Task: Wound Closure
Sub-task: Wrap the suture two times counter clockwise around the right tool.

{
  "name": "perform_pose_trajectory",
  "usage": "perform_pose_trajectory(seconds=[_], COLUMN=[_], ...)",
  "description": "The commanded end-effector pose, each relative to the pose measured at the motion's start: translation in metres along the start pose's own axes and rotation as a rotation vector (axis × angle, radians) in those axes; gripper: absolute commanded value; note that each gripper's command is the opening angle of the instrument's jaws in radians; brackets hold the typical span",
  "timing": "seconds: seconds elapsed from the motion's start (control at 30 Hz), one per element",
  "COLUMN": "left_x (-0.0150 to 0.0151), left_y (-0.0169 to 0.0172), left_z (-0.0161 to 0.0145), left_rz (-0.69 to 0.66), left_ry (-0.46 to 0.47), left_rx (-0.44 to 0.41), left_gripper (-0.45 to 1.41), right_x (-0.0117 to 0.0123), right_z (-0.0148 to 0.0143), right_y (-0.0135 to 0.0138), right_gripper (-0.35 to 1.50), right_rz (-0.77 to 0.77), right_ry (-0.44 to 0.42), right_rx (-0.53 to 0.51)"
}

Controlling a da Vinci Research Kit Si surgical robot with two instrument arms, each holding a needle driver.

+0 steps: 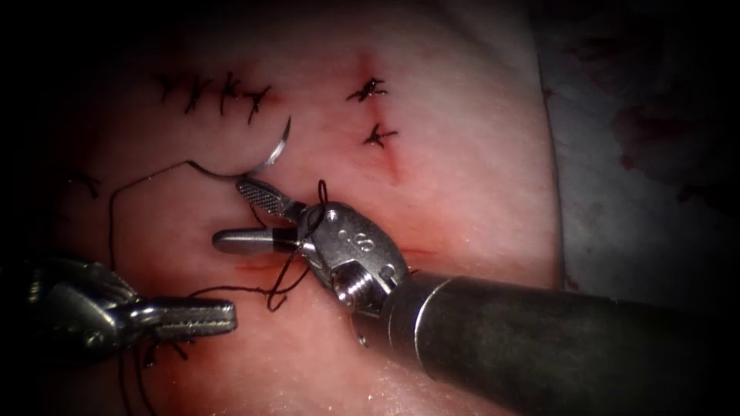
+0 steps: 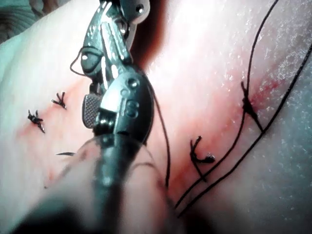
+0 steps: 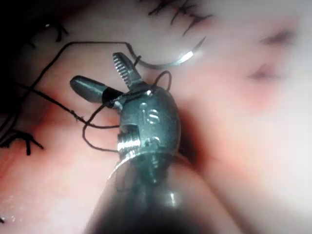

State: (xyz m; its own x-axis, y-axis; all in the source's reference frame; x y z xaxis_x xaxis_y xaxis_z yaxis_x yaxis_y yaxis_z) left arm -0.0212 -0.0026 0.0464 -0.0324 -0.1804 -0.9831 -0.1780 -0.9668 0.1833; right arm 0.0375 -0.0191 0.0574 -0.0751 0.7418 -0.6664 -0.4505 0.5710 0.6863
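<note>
Right tool (image 1: pixel 240 216): jaws spread wide, grasping nothing; thread (image 1: pixel 289 266) looped round its wrist. Curved needle (image 1: pixel 266 158) lies free on tissue (image 1: pixel 462 177), just beyond upper jaw tip, not in tissue, thread trailing left from its swaged end. Left tool (image 1: pixel 196 317): jaws clenched, apparently on thread strand near the cut. Finished stitches (image 1: pixel 220 94) above. Judged step: knot tying under way; needs right jaws closing on thread tail, drawing it through loop.

The endoscope is looking down at the tissue (image 1: pixel 462 154) from above and in front. Both wrist cameras are looking along their shafts from very close, sharing the right tool (image 1: pixel 235 214) (image 2: pixel 92 105) (image 3: pixel 100 75).
</note>
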Motion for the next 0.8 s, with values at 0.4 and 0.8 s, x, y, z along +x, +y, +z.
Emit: perform_pose_trajectory(seconds=[0.4, 0.8], left_x=[-0.0041, -0.009], left_y=[-0.0065, -0.009], left_z=[0.0015, 0.0053], left_rz=[-0.053, -0.124], left_ry=[0.051, 0.154], left_rx=[-0.075, -0.249], left_gripper=[-0.45, -0.45], right_x=[-0.002, -0.0023], right_z=[0.0012, 0.002], right_y=[-0.0028, -0.004], right_gripper=[1.31, 1.08], right_rz=[-0.051, -0.129], right_ry=[-0.076, -0.034], right_rx=[0.192, 0.494])
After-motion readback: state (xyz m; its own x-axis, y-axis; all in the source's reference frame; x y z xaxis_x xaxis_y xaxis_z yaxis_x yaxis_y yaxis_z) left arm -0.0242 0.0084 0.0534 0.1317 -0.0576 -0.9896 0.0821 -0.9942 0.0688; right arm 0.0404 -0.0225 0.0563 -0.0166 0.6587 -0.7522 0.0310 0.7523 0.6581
